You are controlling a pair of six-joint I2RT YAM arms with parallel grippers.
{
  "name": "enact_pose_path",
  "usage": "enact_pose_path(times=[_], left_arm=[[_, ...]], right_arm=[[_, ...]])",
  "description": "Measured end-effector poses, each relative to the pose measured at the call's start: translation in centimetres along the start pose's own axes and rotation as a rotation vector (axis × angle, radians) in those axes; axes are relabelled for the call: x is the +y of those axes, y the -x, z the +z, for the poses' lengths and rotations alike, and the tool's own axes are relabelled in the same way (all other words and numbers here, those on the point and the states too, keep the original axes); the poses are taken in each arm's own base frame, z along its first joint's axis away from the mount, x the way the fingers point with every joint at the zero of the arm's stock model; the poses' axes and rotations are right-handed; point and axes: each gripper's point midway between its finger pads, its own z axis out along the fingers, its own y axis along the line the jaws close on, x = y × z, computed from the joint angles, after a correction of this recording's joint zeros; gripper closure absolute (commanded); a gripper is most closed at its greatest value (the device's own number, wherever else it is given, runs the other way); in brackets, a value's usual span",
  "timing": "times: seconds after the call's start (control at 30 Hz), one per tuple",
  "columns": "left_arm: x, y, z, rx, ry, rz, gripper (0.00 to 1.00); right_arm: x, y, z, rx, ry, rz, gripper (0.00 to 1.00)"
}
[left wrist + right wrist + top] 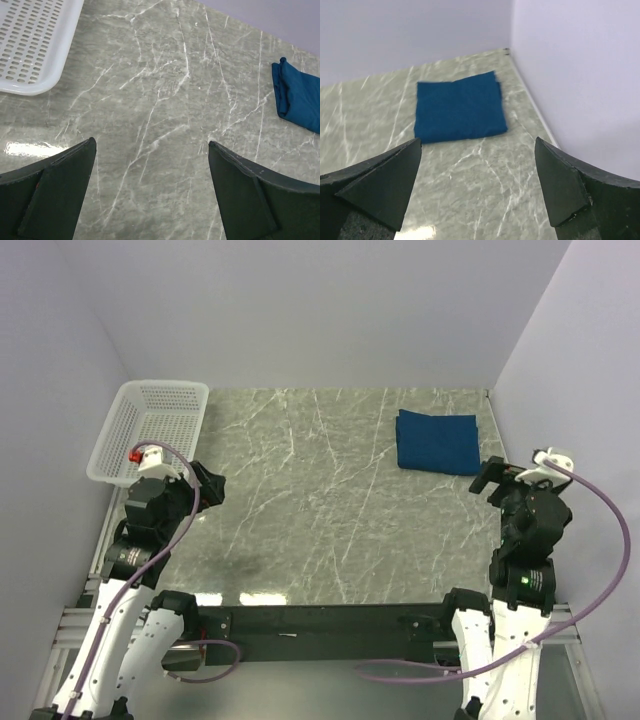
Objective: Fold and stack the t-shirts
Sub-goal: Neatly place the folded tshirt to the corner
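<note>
Blue folded t-shirt: one. White mesh basket: one.

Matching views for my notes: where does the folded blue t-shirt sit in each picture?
Top external: t-shirt at the far right of the table, near the back.
Left wrist: right edge, cut off.
Right wrist: upper centre, whole.
Shared landmark: the marbled table.

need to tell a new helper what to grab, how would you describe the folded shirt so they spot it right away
Look at the green marble table and go to its far right corner, by the wall. The t-shirt lies there, folded into a flat rectangle. It is the only dark blue cloth; the white mesh basket sits at the far left.
</note>
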Motion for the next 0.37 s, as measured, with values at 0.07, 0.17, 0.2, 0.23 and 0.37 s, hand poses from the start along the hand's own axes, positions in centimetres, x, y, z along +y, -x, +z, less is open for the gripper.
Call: enact_pose_path(times=[0.07,0.17,0.2,0.23,0.37], left_arm=[[0.0,0.0,-0.1,-0.003,-0.001,0.006,0.01],[-0.1,0.0,-0.5,-0.011,-0.016,0.013,0.00],[-0.2,0.1,-0.6,-0.014,-0.020,0.015,0.01],[-0.3,0.2,-0.7,-0.018,-0.025,0.018,0.01],[-0.4,0.2,-0.8,-0.020,-0.036,0.031,0.01]], right_arm=[[-1.0,0.2,-0.5,-0.015,-0.071,0.055,0.00],[-2.2,-0.9,-0.7,0.009,-0.145,0.091,0.00],[-2.4,-1.3,-0.7,0.017,-0.161,0.094,0.00],[-2.7,-1.8,-0.7,0.029,-0.175,0.095,0.00],[-3.1,-3.6,-0.9,0.048,-0.197,0.094,0.00]])
